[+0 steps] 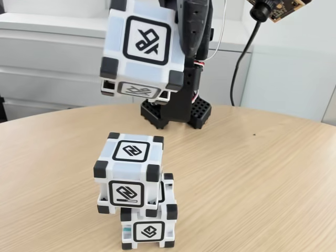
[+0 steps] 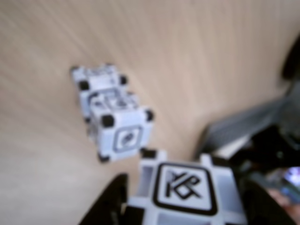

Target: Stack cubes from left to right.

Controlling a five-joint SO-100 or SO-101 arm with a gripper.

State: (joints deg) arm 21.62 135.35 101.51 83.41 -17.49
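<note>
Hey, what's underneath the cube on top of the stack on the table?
The top cube sits on another cube, offset left so it overhangs. The lower cube's upper face is mostly covered. The third cube hangs above in the gripper.

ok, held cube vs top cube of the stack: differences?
The held cube hangs in the air, tilted, clamped in the gripper; the top stacked cube rests on the bottom cube, offset to the left in the fixed view. Their face glyphs differ. Both are white with black corners.
</note>
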